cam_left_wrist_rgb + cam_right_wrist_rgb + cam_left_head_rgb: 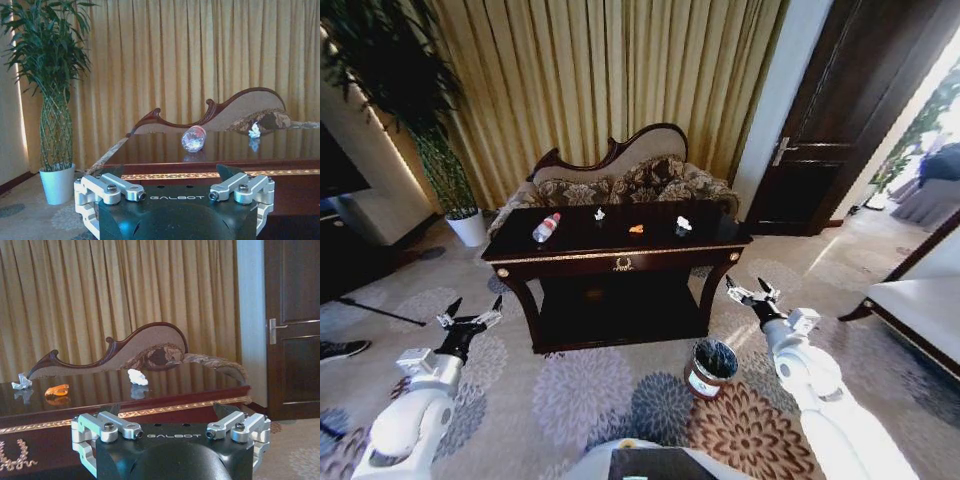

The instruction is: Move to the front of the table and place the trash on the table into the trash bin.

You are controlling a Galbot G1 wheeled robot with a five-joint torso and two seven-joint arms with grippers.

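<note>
The dark glossy table stands ahead of me. On its top lie a clear bottle with a red label, a crumpled white scrap, a small orange scrap and a second crumpled white scrap. The reddish-brown trash bin with a black liner stands on the carpet by the table's front right leg. My left gripper is open, just above table height in front of the table's left end. Open too, my right gripper hovers just above table height in front of the table's right end.
A floral carved-back sofa sits behind the table against gold curtains. A potted plant stands at the left, a dark door at the right. White-cushioned furniture edges in on the far right. Patterned carpet lies between me and the table.
</note>
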